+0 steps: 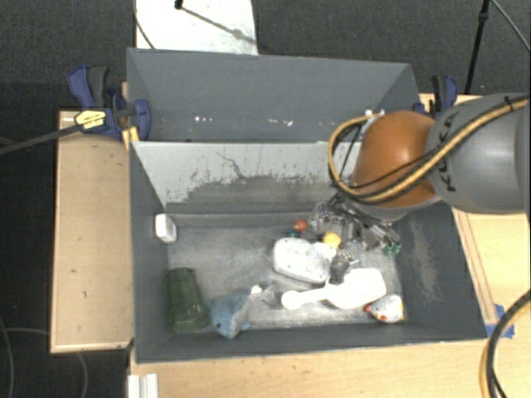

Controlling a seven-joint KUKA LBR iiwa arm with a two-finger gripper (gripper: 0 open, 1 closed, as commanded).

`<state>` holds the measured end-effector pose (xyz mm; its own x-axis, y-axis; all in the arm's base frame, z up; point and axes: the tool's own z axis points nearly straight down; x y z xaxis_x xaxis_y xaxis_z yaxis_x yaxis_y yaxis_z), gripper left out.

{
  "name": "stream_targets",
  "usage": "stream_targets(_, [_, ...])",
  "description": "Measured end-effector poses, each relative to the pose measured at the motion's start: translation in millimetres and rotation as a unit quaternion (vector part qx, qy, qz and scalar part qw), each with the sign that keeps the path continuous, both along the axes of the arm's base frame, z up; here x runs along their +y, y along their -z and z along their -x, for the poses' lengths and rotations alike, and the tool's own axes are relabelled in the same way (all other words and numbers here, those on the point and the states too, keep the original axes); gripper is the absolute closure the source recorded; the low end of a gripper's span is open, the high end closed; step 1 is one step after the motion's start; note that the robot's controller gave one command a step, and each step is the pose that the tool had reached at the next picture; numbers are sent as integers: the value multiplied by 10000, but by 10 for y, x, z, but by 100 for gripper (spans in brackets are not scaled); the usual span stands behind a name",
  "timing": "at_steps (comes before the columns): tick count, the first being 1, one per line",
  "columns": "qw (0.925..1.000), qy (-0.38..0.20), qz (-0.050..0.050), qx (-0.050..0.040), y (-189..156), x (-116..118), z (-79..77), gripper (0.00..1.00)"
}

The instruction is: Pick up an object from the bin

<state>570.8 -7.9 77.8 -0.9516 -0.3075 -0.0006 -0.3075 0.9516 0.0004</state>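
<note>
A white, rounded, speckled lump [300, 259] lies on the bin [207, 255] floor, right of centre, and the gripper [342, 261] hangs low at its right edge, close enough that contact cannot be ruled out. Whether the gripper is spread or pressed together cannot be told. Just behind the lump sits 1 small yellow piece [330, 240]. In front lies a flat white spoon-shaped piece [344, 292], and at its right end a small red-and-white thing [387, 308]. Further left along the front wall are a blue soft thing [228, 316] and a dark green cup [184, 300]. A small white block [165, 228] lies at the left wall. The orange wrist cover [397, 160] sits above the gripper.
</note>
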Motion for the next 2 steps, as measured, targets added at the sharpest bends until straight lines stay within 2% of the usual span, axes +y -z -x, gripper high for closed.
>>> stream_targets(1, [9991, 410, -7, -57, 39, -134, 170, 0])
stream_targets(2, [9981, 610, 5, -10, 45, -47, 49, 0])
